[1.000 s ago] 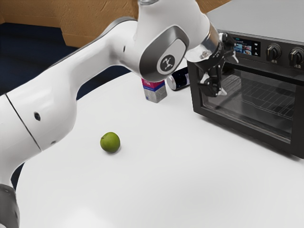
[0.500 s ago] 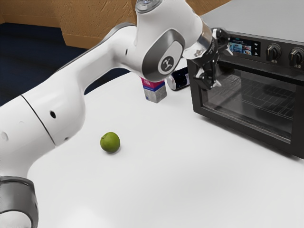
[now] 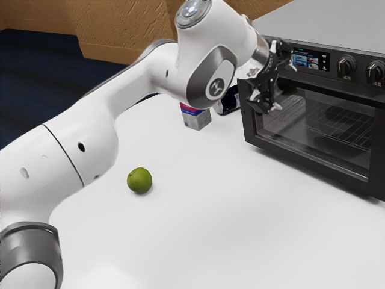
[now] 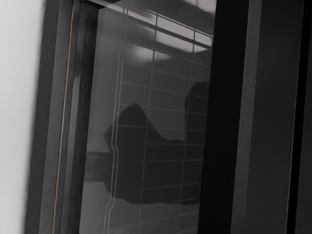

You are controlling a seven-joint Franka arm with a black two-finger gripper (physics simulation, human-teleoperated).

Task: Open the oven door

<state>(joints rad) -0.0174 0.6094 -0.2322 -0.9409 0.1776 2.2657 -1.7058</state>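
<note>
Hand (image 3: 285,86), fingers spread, near upper edge of oven door (image 3: 319,123); green fruit (image 3: 139,180) well apart.

The white table (image 3: 210,217) bears a dark oven (image 3: 337,27) at the exterior view's right — between it and a small upright box (image 3: 195,119) lies a dark cylinder (image 3: 228,103). A round green fruit (image 3: 139,180) sits well apart from them.

I can read no words or numbers. The lettering on the display (image 3: 308,59) and beneath the knobs (image 3: 346,65) of the oven (image 3: 331,27) is too small for me; the arm (image 3: 141,81) bears a round emblem (image 3: 216,88)
</note>
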